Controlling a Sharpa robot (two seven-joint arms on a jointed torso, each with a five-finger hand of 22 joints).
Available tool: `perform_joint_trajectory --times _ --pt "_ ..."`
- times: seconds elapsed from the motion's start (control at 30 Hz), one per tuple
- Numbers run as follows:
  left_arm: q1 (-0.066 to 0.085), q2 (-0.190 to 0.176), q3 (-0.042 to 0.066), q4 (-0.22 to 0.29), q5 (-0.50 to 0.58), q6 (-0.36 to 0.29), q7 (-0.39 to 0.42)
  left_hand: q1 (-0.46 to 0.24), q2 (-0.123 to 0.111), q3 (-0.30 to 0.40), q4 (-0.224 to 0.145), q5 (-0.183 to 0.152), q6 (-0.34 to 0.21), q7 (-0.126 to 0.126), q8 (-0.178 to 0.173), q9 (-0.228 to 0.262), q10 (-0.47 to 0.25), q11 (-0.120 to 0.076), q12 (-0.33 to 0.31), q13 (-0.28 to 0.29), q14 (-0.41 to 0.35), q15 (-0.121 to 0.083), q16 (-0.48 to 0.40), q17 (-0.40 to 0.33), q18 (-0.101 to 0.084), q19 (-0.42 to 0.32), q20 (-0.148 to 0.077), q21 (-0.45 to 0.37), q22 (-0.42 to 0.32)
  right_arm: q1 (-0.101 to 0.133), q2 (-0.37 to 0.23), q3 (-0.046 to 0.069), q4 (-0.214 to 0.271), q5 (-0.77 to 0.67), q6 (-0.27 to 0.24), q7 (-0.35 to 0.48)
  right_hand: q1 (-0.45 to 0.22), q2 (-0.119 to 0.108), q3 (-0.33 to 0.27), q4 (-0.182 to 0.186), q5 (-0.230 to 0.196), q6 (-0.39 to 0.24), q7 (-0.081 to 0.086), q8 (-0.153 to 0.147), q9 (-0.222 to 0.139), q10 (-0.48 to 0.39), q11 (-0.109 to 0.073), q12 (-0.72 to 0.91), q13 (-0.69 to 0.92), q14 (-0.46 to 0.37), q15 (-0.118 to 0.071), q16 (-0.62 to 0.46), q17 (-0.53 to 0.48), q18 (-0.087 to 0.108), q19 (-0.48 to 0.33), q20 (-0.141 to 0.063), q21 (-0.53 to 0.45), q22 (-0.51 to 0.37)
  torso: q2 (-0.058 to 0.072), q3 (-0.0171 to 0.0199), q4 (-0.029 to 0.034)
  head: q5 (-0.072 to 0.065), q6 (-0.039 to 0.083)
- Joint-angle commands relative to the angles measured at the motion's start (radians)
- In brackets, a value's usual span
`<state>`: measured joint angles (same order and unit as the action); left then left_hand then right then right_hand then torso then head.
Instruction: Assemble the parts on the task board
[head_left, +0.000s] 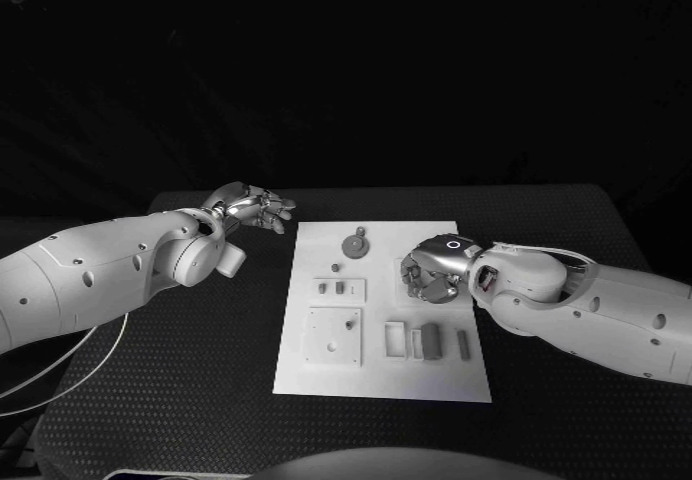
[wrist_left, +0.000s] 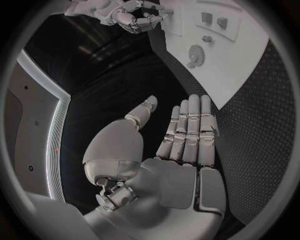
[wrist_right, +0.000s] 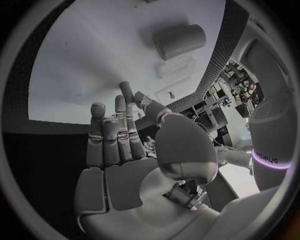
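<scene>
The black table (head_left: 173, 350) carries the white task board (head_left: 382, 385), seemingly flat.

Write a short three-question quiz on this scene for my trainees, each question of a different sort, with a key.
1. True or false: the left hand is holding a part.
2. Multiple choice: the right hand is over a) the bare table, b) the task board, c) the left arm.
3. Short answer: which part lies near the board's far edge?

Key:
1. False; its fingers are apart and hold nothing, and it is off the board's far left corner.
2. b.
3. The round gear-like part.
</scene>
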<state>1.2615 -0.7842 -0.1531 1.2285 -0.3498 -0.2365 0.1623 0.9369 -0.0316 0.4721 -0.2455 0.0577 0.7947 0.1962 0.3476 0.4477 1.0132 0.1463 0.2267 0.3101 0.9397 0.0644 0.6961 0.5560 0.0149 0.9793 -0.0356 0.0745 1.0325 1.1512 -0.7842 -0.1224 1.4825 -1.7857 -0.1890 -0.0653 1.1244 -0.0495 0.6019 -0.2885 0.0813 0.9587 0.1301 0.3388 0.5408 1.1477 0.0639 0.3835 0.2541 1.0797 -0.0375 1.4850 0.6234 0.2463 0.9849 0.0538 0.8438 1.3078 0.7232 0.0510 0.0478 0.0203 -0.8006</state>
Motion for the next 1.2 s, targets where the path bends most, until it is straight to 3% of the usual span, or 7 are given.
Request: perform_joint_trajectory --times 0.03,0.43,0.53,0.63,1.0,1.1,1.2 --pt "0.001 0.001 0.001 0.004 0.006 0.012 0.004 -0.001 -0.001 0.002 0.001 -0.001 -0.001 -0.001 -0.001 -0.001 0.002 -0.002 -0.001 0.001 0.007 -0.002 -0.004 0.002 0.005 0.007 -0.001 -0.005 -0.002 -0.006 0.009 -0.003 -0.013 -0.032 0.022 -0.018 0.013 -0.004 -0.003 -0.005 -0.002 0.003 0.001 0.000 -0.002 0.000 0.002 0.000 0.002 0.002 -0.005 0.003 -0.002 0.015 0.007 -0.003 0.000 0.016 0.000 -0.0010 0.0002 -0.001 -0.003" --pt "0.001 -0.002 0.001 0.006 0.006 0.013 0.001 -0.003 -0.002 0.001 0.002 0.000 -0.004 0.000 -0.002 -0.002 -0.001 -0.001 -0.003 0.000 0.007 -0.002 -0.005 0.003 0.005 0.007 -0.001 -0.005 -0.002 -0.014 0.022 -0.006 -0.026 -0.051 0.021 -0.026 0.030 -0.015 -0.007 -0.005 -0.001 -0.004 0.004 -0.005 -0.007 -0.007 0.006 -0.011 0.006 0.002 -0.002 0.002 -0.003 0.015 0.007 -0.003 -0.001 0.016 0.000 -0.0006 0.0002 0.001 -0.008" --pt "0.001 -0.001 0.001 0.006 0.006 0.013 0.001 -0.003 -0.001 0.001 0.002 -0.001 -0.004 0.001 -0.002 -0.002 -0.001 -0.001 -0.003 0.000 0.007 -0.002 -0.005 0.003 0.005 0.007 -0.001 -0.005 -0.002 -0.015 0.022 -0.006 -0.025 -0.051 0.014 -0.022 0.039 -0.001 -0.006 -0.005 -0.001 0.006 0.002 -0.001 -0.006 0.003 0.003 -0.007 0.012 0.003 -0.004 0.003 -0.003 0.015 0.008 -0.003 -0.001 0.017 0.000 -0.0009 -0.0002 0.001 -0.007" --pt "0.001 -0.001 0.001 0.006 0.006 0.013 0.001 -0.003 -0.001 0.001 0.002 0.000 -0.004 0.001 -0.002 -0.003 -0.001 -0.001 -0.003 0.000 0.007 -0.002 -0.005 0.003 0.005 0.007 -0.001 -0.005 -0.002 -0.016 0.022 -0.006 -0.020 -0.052 -0.004 -0.019 0.051 0.027 -0.011 -0.007 -0.002 0.031 -0.008 0.015 0.001 0.030 -0.010 0.004 0.026 0.013 -0.015 0.005 -0.003 0.015 0.014 -0.007 0.003 0.018 0.000 -0.0001 -0.0001 0.002 -0.008" --pt "0.000 0.000 0.001 0.004 0.006 0.014 0.001 -0.003 -0.001 0.002 0.003 0.000 -0.004 0.001 -0.002 -0.003 -0.001 0.000 -0.004 0.000 0.007 -0.002 -0.006 0.004 0.005 0.007 -0.001 -0.005 -0.002 -0.016 0.000 -0.005 0.027 -0.033 -0.053 -0.024 0.063 0.031 -0.018 -0.007 -0.001 0.053 -0.018 0.029 0.011 0.059 -0.024 0.013 0.046 0.035 -0.030 0.007 -0.004 0.015 0.032 -0.018 0.010 0.017 0.000 -0.0001 -0.0006 0.004 -0.010" --pt "0.000 -0.001 0.001 0.003 0.006 0.011 0.002 -0.003 -0.001 0.001 0.003 0.000 -0.005 0.001 -0.002 -0.003 -0.002 0.000 -0.004 0.000 0.007 -0.002 -0.006 0.004 0.005 0.007 -0.001 -0.005 -0.002 -0.012 -0.010 0.013 0.053 -0.013 -0.051 -0.023 0.063 0.030 -0.019 -0.007 -0.001 0.055 -0.019 0.030 0.012 0.061 -0.026 0.013 0.048 0.037 -0.032 0.007 -0.004 0.015 0.034 -0.019 0.010 0.017 0.000 -0.0006 -0.0013 0.005 -0.010" --pt "0.000 0.000 0.001 0.001 0.006 0.012 0.002 -0.003 -0.002 0.001 0.002 0.000 -0.007 0.002 -0.003 -0.004 -0.004 0.001 -0.006 0.000 0.007 -0.002 -0.007 0.005 0.005 0.007 -0.001 -0.005 -0.002 0.012 -0.013 0.029 0.074 -0.008 -0.051 -0.023 0.064 0.029 -0.019 -0.007 -0.001 0.056 -0.019 0.031 0.013 0.063 -0.026 0.013 0.049 0.038 -0.032 0.007 -0.004 0.015 0.035 -0.020 0.011 0.017 -0.001 -0.0005 -0.0015 0.007 -0.011"
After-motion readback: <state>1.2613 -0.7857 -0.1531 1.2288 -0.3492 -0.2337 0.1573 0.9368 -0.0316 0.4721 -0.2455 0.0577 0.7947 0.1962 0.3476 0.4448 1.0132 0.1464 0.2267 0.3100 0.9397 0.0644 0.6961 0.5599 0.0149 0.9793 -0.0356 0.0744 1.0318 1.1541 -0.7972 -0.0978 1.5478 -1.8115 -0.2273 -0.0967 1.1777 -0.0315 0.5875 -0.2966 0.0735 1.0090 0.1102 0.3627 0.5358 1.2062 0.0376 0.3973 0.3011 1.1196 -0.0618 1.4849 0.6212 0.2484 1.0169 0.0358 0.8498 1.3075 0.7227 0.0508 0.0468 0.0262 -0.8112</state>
